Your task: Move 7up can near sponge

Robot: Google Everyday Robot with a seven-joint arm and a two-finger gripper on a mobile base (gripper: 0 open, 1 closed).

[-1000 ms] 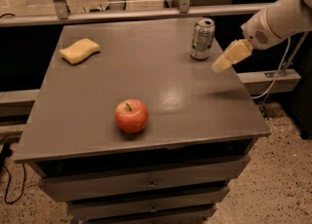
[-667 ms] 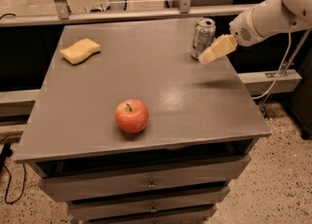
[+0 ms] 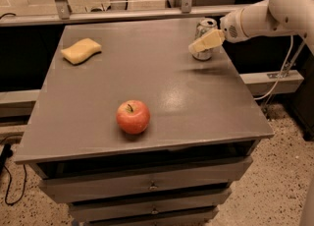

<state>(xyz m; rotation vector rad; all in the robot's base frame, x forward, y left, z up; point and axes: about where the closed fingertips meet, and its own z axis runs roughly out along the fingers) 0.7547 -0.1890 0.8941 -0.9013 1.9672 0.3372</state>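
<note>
The 7up can (image 3: 204,27) stands upright near the far right edge of the grey table (image 3: 147,82). It is silver-grey with a pull-tab top. My gripper (image 3: 198,46), yellowish at the tip, reaches in from the right on a white arm (image 3: 265,16) and overlaps the front of the can, hiding its middle. The pale yellow sponge (image 3: 81,51) lies flat at the far left of the table, well away from the can.
A red apple (image 3: 133,116) sits near the table's front edge, left of centre. Drawers (image 3: 147,185) run below the tabletop. A metal rail (image 3: 122,11) and posts stand behind the table. A cable (image 3: 279,72) hangs at the right.
My gripper has moved left, from right of the can to in front of it. The can, sponge and apple have not moved.
</note>
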